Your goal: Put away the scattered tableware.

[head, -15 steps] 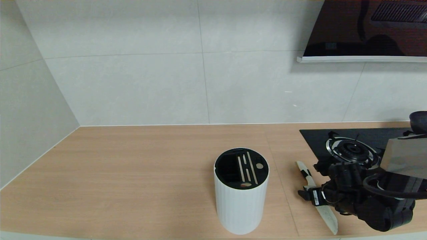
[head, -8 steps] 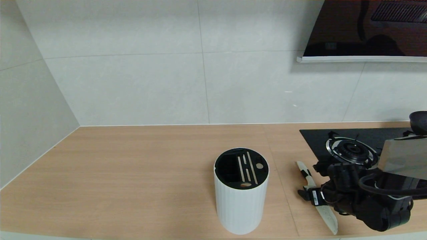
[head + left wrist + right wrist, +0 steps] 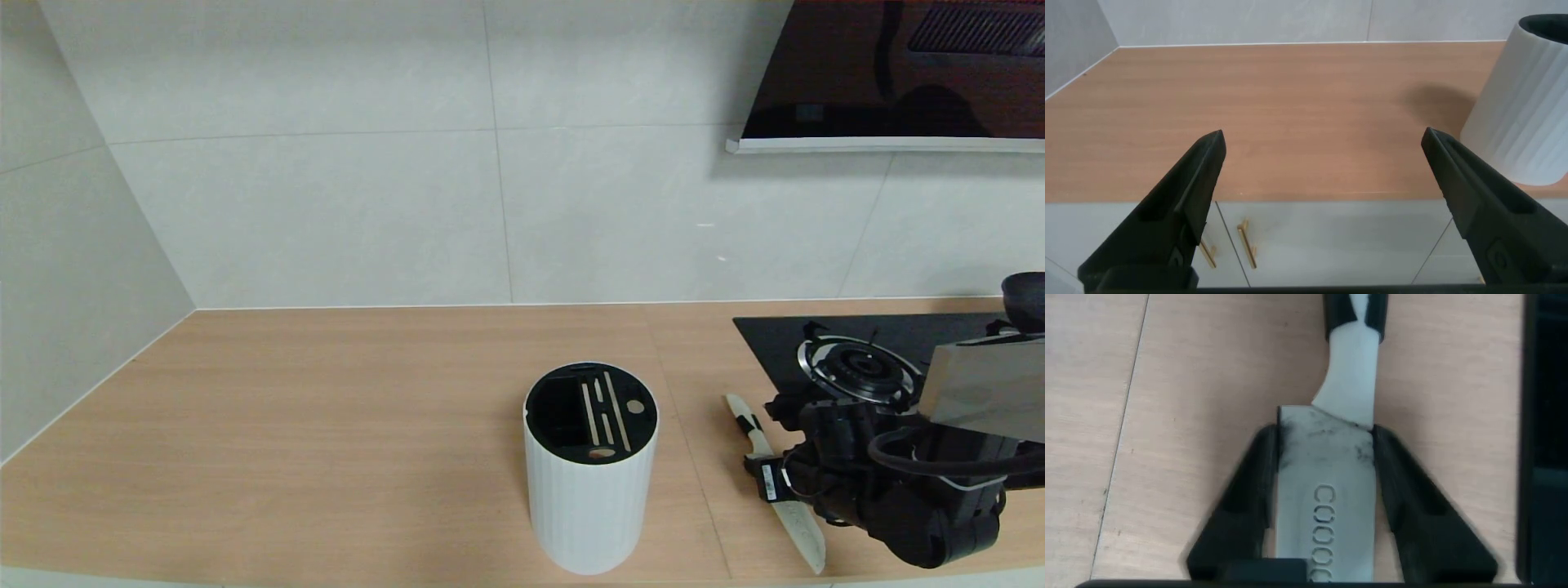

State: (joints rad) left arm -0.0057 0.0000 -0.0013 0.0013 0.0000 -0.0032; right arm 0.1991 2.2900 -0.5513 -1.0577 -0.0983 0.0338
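A white knife [image 3: 804, 535] with a white-and-black handle lies flat on the wooden counter, right of a white ribbed holder [image 3: 589, 482] whose black top has slots. My right gripper [image 3: 775, 482] is low over the knife, near where blade meets handle. In the right wrist view its two fingers press against both edges of the knife [image 3: 1327, 482] blade, so the right gripper [image 3: 1325, 437] is shut on it. My left gripper [image 3: 1323, 143] is open and holds nothing, hanging off the counter's front edge to the left of the holder [image 3: 1523, 98].
A black gas stove [image 3: 857, 363] sits on the counter just behind and right of the knife, its edge [image 3: 1543, 416] close to the gripper. A dark range hood [image 3: 898, 73] hangs on the tiled wall above. Bare counter [image 3: 326, 425] stretches left of the holder.
The right gripper's fingers have drawn inward onto the knife blade; its outer finger moved right toward the knife. The knife and the holder have stayed in place.
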